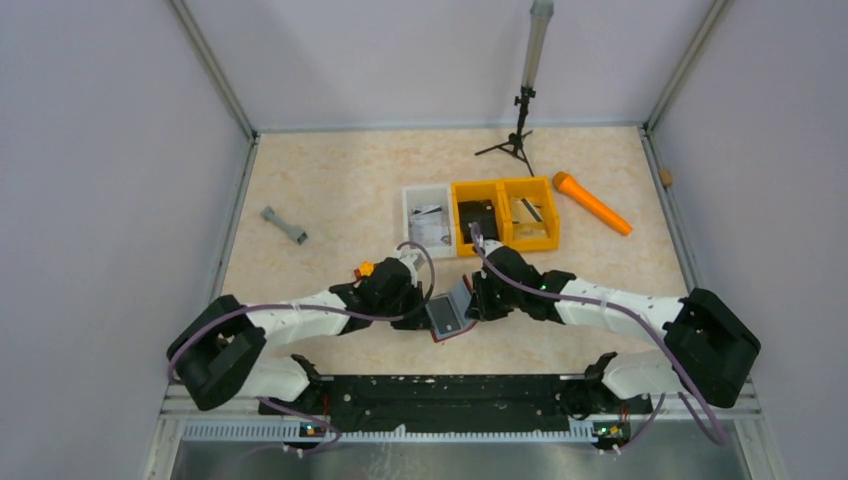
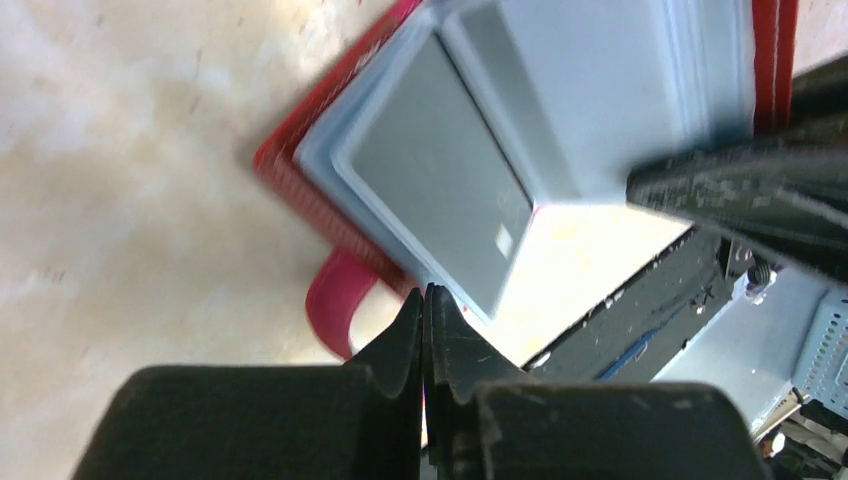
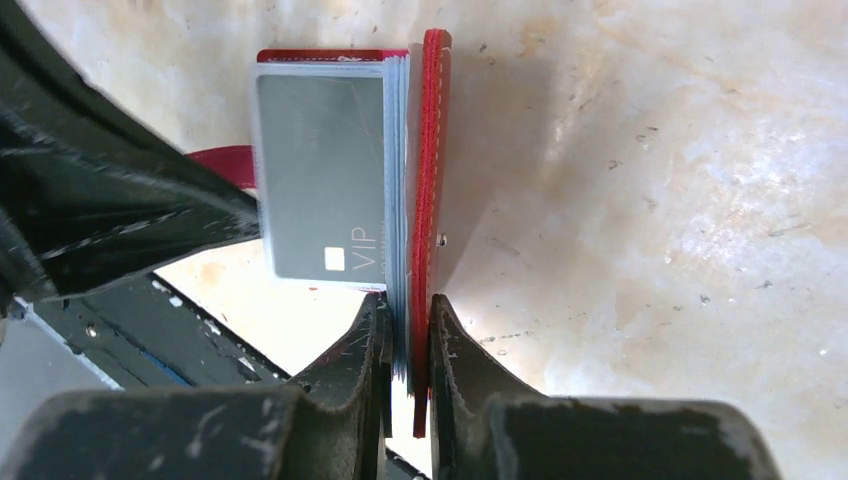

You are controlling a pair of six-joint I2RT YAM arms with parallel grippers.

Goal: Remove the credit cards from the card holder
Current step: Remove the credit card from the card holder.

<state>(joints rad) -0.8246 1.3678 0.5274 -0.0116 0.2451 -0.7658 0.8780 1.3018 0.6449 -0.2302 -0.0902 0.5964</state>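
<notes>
Card holder (image 3: 436, 150), open, near centre: my right gripper (image 3: 408, 335) clamps its edge; left gripper (image 2: 425, 305) pinched shut beside grey card (image 3: 320, 170).

- Bare table (image 1: 340, 170) at far left, broken only by a grey piece (image 1: 284, 226).
- Bins (image 1: 505, 212) close ahead, barring forward reach; microphone (image 1: 592, 203) to their right.
- Holder (image 1: 450, 318) squeezed between left gripper (image 1: 415, 292) and right gripper (image 1: 480, 300); seemingly no gap.

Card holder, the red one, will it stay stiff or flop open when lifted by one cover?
Likely floppy: the card holder is a thin cover with clear sleeves fanning beside the right gripper, so the free side may swing. Its grey card looks smooth and stiff, so it might slide out if tipped.
</notes>
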